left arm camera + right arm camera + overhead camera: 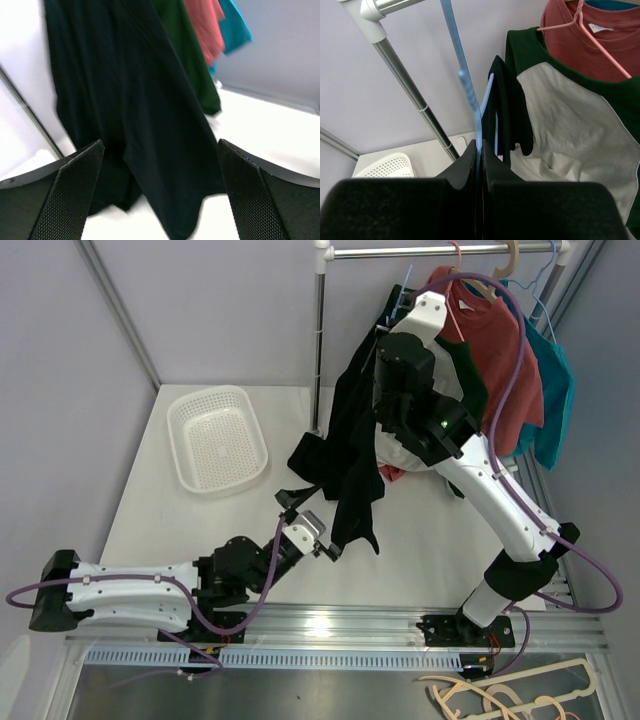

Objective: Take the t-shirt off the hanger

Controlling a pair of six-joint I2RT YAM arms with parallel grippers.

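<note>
The black t-shirt [345, 455] hangs from a light blue hanger [465, 80] held off the rail, its hem hanging well above the table. My right gripper [481, 150] is shut on the blue hanger just below its neck, beside the shirt's collar [505, 110]; in the top view it [395, 322] is up at the rail. My left gripper [308, 523] is open and empty, well above the table, facing the shirt's lower hem [135, 125]. In the left wrist view the cloth hangs between and beyond the open fingers [75, 190], not touching them.
A green-and-white shirt [570, 130], a red shirt [500, 360] and a teal shirt [555, 400] hang to the right on the rail. The rack's metal pole [320, 340] stands left of the black shirt. A white basket [215, 440] sits at the back left. Spare hangers [510, 695] lie below the front edge.
</note>
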